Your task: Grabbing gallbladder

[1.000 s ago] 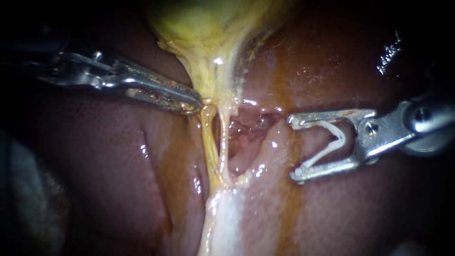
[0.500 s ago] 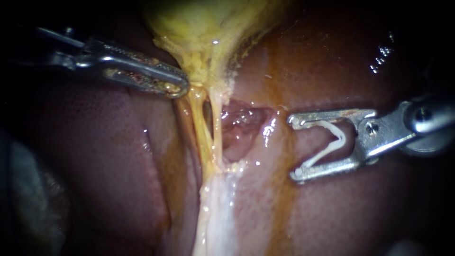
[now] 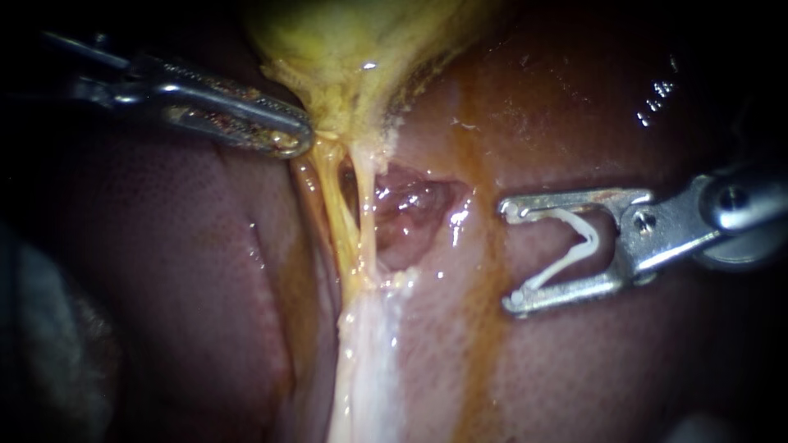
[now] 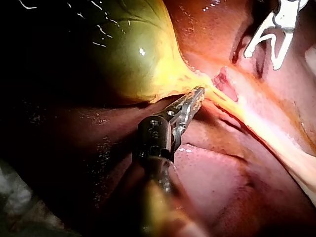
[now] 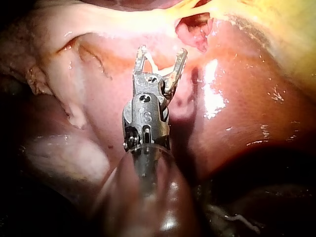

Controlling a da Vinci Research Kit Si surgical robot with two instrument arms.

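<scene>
The yellow-green gallbladder [image 3: 353, 41] narrows to a neck above two thin yellow tubes [image 3: 341, 221] that run down to a pale band. My left instrument [image 3: 291, 139] is shut on the yellow tissue at the side of that neck. In the left wrist view the left instrument [image 4: 197, 94] bites where the gallbladder [image 4: 133, 49] tapers. My right instrument [image 3: 510, 258] hangs over the liver, apart from the tubes. Its jaws stand wide and hold a white V-shaped clip [image 3: 574, 246] between them. The right wrist view shows the same instrument [image 5: 163, 52] and clip [image 5: 153, 63].
Dark red liver [image 3: 189, 271] lies on both sides. A raw pink pit [image 3: 410, 213] sits beside the tubes, toward the right instrument. A pale whitish band [image 3: 369, 361] runs down from where the tubes join. My right instrument [image 4: 264, 55] shows beyond the tubes in the left wrist view.
My left instrument has moved up and to the left with the neck tissue in its jaws, drawing the yellow tubes longer and tauter. The right instrument and its clip have stayed still.
</scene>
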